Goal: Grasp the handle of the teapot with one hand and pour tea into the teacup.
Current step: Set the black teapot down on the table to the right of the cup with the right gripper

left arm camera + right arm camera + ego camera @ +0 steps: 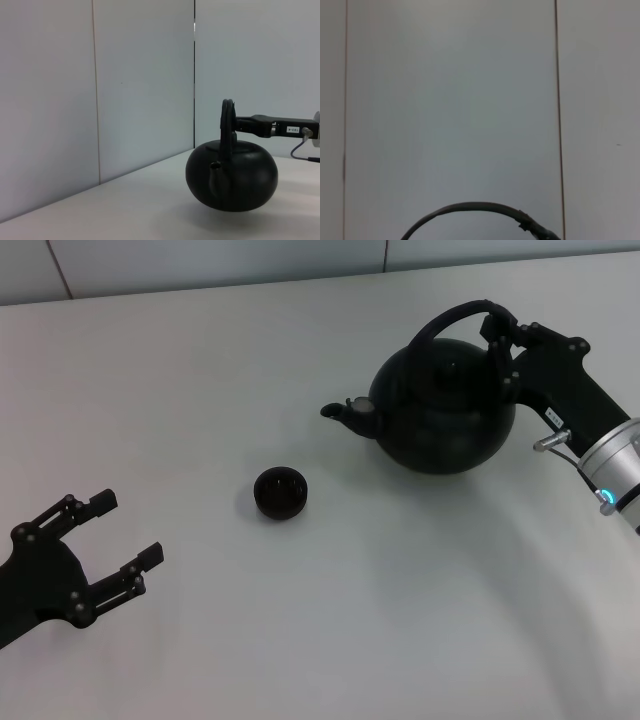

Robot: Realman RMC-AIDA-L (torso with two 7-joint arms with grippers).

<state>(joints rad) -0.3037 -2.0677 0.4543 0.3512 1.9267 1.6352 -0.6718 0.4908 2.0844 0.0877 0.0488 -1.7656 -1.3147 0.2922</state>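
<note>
The tabletop (200,390) lies bare across the whole upper left of the head view, and across the lower middle and lower right as well. Near the centre sits the teacup (280,492), well apart from everything, with open room on every side and above it. The teapot (445,405) fills the upper right, its spout pointing left toward the cup; a clear strip of tabletop separates the two. The right claw (500,335) and its arm block the teapot's right side, closed around the handle (450,320) at its right end. The left claw (105,545), fingers spread, occupies the lower left corner
</note>
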